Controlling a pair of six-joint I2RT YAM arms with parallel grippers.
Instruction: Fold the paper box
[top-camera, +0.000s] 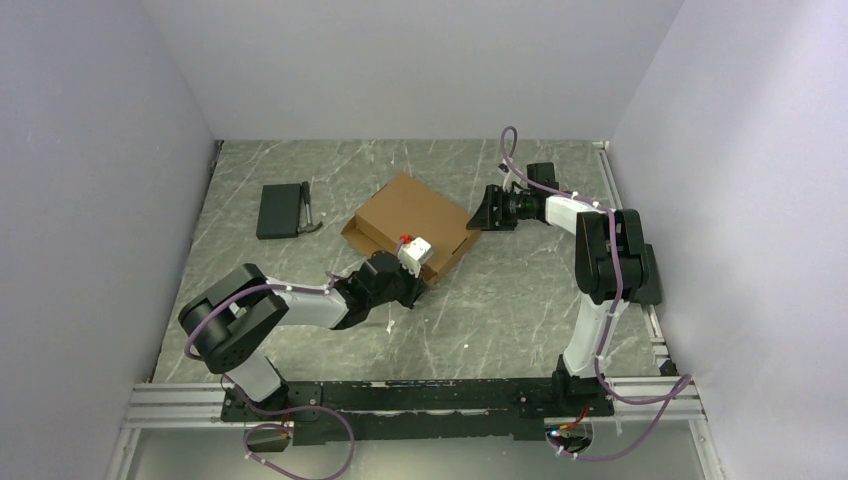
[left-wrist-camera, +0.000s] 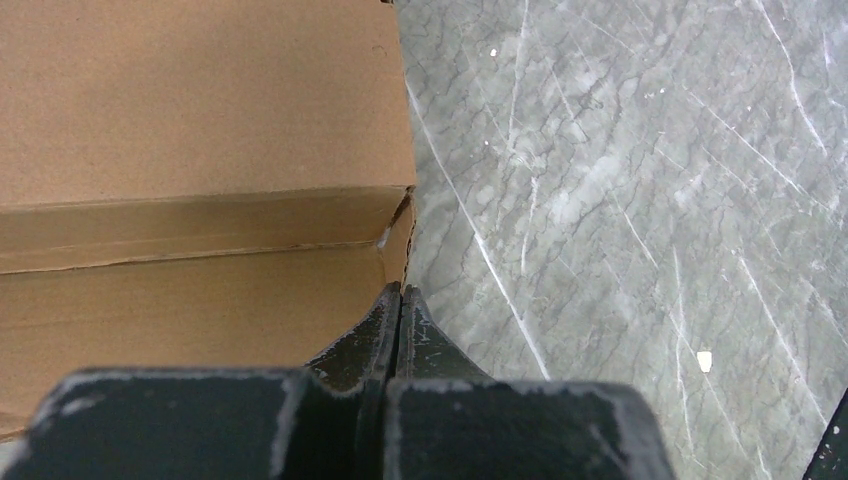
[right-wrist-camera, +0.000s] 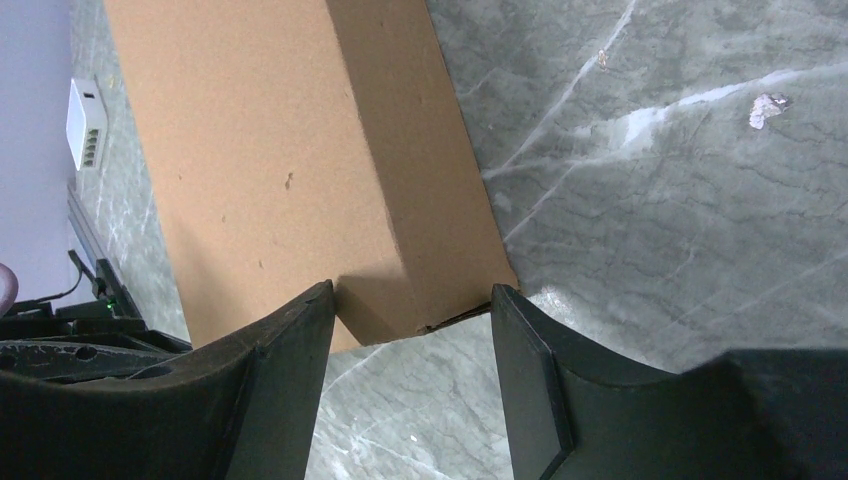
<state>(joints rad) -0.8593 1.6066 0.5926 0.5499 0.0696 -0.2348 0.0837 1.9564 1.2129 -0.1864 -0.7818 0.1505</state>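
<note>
Left arm comes up from the lower left of the top view, reaching toward frame centre. Left claw (left-wrist-camera: 400, 292) is fully closed, fingers pressed flat together with no gap. Its tips sit right at the near corner of the paper box (top-camera: 410, 215), touching or just short of the side wall's edge. Nothing visibly clamped; can't tell if a thin edge is caught between the tips. White block (top-camera: 416, 250) with a red spot sits on top of that wrist.

Box is on the counter (top-camera: 500, 320) at centre frame in the top view, turned diamond-wise, shallow, top panel lying down flat. Left wrist view: top panel fills the upper left, and the front wall below it has a horizontal crease. There's a small dark gap where the wall layers meet at the corner. In the top view the lower-left end looks slightly open, with a flap edge showing.

Right arm stands at right of frame and bends back toward centre. Right claw (right-wrist-camera: 410, 295) is partly closed and holds the box. It is at the box's right-hand corner. In its wrist view the two fingers bracket that corner, one over the top panel and one just past the side wall.

Upper left of the top view, well apart from the box: flat black case (top-camera: 278, 210) with a thin grey tool (top-camera: 309, 210) just beside it.
</note>
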